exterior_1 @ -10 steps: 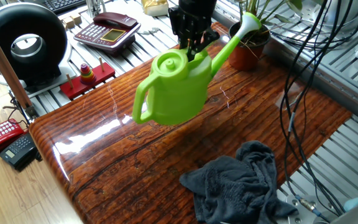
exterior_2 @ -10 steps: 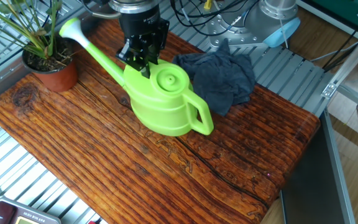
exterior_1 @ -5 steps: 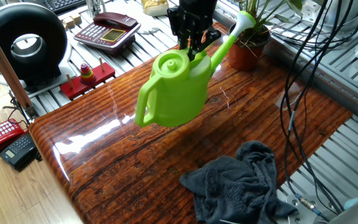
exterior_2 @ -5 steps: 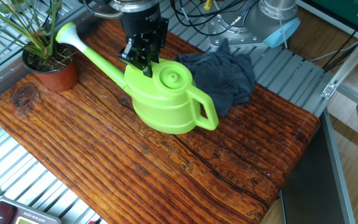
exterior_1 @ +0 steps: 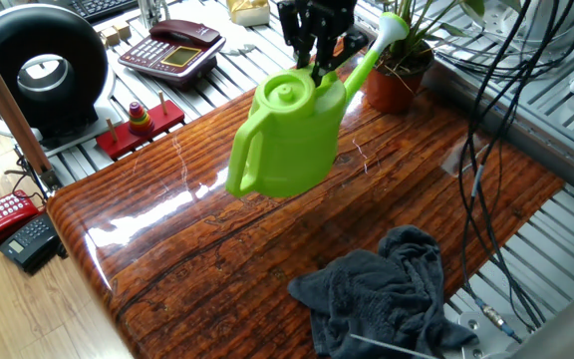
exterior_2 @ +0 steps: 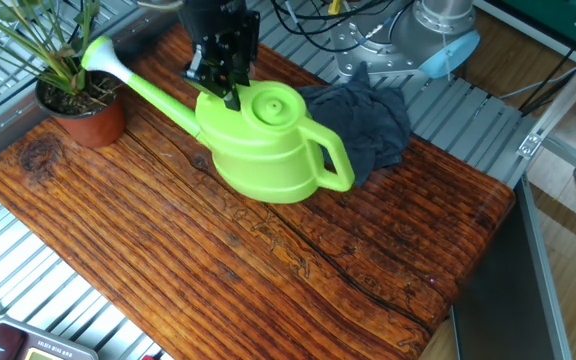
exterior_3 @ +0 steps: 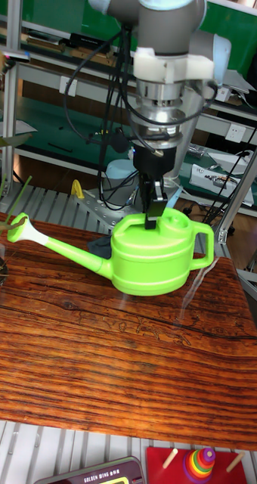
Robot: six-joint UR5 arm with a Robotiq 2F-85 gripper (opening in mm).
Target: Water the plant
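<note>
The plant [exterior_2: 53,50] has thin green leaves and stands in a brown pot [exterior_2: 80,118] at a corner of the wooden table [exterior_2: 218,270]. It also shows as the plant [exterior_1: 399,70] in two fixed views and only at the left edge as the plant [exterior_3: 0,219] in the tall view. A green watering can [exterior_2: 268,155] hangs above the table, and my gripper [exterior_2: 226,92] is shut on its top edge by the lid. The watering can [exterior_1: 289,140] points its spout head [exterior_1: 395,30] at the leaves. In the tall view my gripper [exterior_3: 153,219] holds the watering can [exterior_3: 155,261] nearly level.
A dark grey cloth [exterior_1: 387,294] lies crumpled at the table edge opposite the plant's side. Off the table are a red desk phone [exterior_1: 172,48], a black ring-shaped device [exterior_1: 38,65] and a red peg toy [exterior_1: 140,125]. Black cables [exterior_1: 486,130] hang near the plant.
The gripper has lifted the watering can a little and carried it toward the plant. The can has turned more level, and its spout head now sits closer to the leaves.
</note>
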